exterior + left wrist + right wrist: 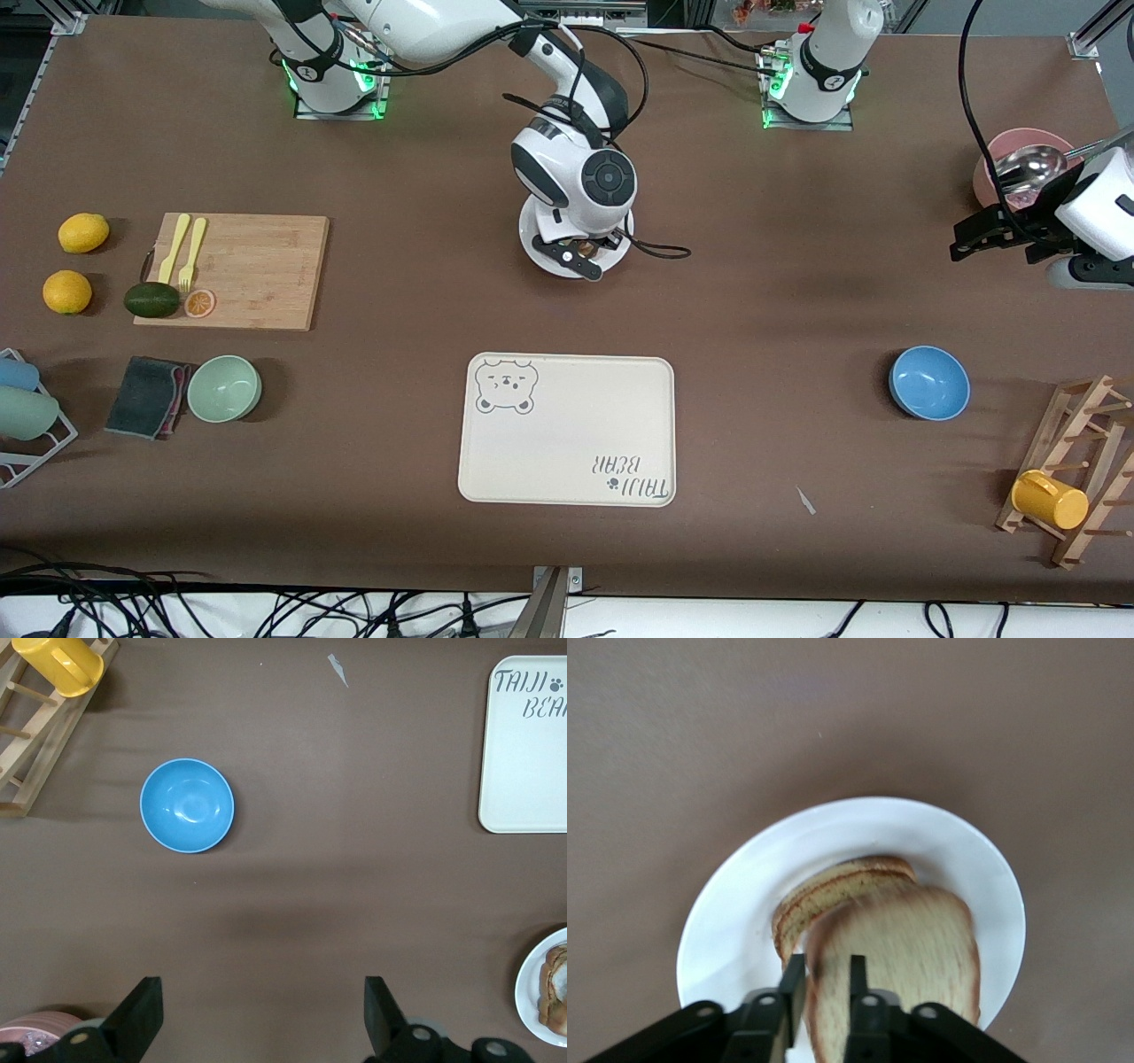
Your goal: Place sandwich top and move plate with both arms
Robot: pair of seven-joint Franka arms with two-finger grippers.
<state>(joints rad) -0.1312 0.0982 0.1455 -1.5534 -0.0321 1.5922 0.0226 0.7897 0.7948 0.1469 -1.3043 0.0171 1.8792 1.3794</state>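
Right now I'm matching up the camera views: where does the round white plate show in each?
Front view: round white plate under the right arm, farther than the cream bear tray.
Left wrist view: a sliver at the picture's edge, beside that tray.
Right wrist view: centre, under bread.

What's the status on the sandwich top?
Right claw over the plate, fingers astride the sandwich top, blurred above the stack. Left claw open, waiting over bare table. Nothing in the way.
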